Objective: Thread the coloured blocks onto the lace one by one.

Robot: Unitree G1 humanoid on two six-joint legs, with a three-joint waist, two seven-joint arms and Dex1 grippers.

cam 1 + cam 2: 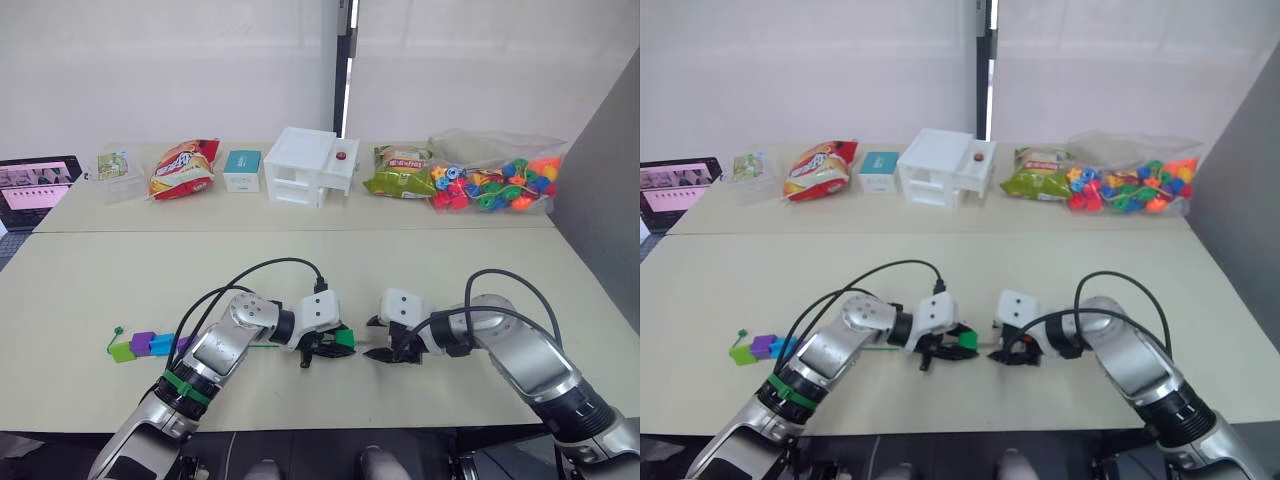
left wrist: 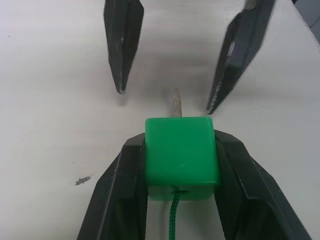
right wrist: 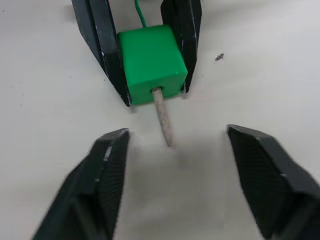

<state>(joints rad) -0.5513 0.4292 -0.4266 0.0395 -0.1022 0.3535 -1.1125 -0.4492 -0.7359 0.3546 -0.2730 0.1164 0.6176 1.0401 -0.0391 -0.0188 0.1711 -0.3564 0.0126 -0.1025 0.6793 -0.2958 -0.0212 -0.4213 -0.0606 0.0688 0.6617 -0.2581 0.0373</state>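
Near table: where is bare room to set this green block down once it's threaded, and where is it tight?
Bare tabletop lies between the grippers and the far row running from the snack bag to the bead bag. Tight spots: the gap between left gripper and right gripper, and around the threaded blocks.

Two silver-grey metal arms, black joint rings. White boxy wrist housings on both. Thick black cables loop from each forearm to its wrist box. Green band around left forearm. Left gripper (image 1: 325,347) and right gripper (image 1: 392,352): two black tapered fingers each, flat wedge shape, pale scuffs along edges.
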